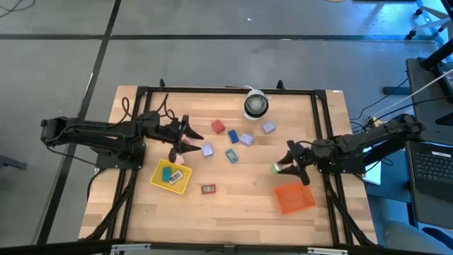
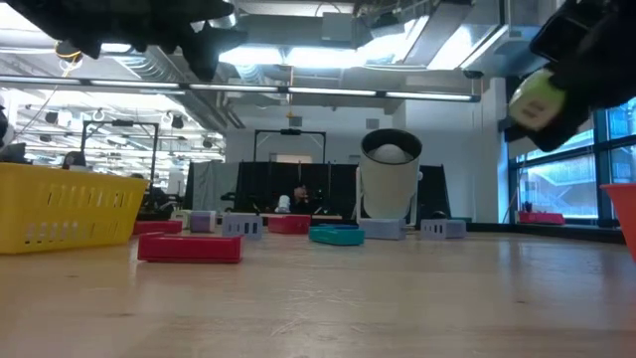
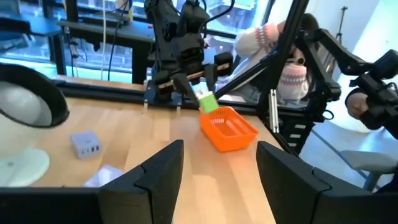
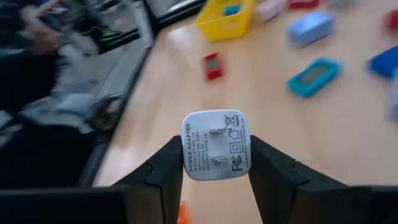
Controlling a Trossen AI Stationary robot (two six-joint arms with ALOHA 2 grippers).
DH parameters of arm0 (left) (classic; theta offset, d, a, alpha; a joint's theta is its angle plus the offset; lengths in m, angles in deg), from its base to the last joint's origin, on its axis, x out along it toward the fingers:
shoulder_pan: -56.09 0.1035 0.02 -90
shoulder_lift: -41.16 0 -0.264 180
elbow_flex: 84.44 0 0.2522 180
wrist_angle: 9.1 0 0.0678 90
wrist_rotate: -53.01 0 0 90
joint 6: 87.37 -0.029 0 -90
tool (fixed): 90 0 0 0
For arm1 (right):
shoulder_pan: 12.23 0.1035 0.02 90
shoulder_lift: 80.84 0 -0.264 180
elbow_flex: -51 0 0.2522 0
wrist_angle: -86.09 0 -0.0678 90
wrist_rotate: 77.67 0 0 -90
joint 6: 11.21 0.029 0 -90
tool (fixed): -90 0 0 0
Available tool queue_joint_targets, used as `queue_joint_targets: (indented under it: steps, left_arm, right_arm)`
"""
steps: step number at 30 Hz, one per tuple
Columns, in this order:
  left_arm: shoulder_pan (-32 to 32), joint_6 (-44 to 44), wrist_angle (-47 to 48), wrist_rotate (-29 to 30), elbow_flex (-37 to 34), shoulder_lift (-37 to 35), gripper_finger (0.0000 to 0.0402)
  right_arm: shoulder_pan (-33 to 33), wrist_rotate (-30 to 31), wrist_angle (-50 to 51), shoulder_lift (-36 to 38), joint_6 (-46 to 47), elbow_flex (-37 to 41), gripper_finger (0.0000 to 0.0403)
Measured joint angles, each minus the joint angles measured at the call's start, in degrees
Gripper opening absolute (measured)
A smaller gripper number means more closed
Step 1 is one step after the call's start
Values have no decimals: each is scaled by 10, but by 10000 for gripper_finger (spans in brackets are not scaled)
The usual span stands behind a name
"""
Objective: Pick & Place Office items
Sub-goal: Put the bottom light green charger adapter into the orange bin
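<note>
Right wrist view: right claw (image 4: 214, 163) is clamped on a small white power adapter (image 4: 215, 144), prongs facing the camera, held off the worktop (image 1: 241, 202). High view puts this claw (image 1: 288, 168) at the right side of the worktop, just on the far side of the orange tray (image 1: 294, 197), the held piece showing pale green there. Step in hand, as I judge it: carry the adapter over the orange tray and drop it in. To do it well, bring the claw squarely above the tray's middle, lower close to the rim, then release so the piece does not bounce out. Left claw (image 1: 185, 139) hovers with fingers spread and nothing between them, near the yellow tray (image 1: 170, 176). Other small items, such as a red piece (image 1: 208, 189) and a teal piece (image 1: 231, 155), lie scattered mid-worktop; a white lamp-like device sits at the far edge.
</note>
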Motion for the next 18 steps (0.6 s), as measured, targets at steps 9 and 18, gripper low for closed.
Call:
queue_joint_targets:
  steps: [9,18]
  left_arm:
    - [-51,5,2,85,0,2,198]
    - [-74,5,0,123,0,2,198]
  right_arm:
    - [29,-78,73,3,98,0,149]
    - [71,-82,92,1,183,-18,149]
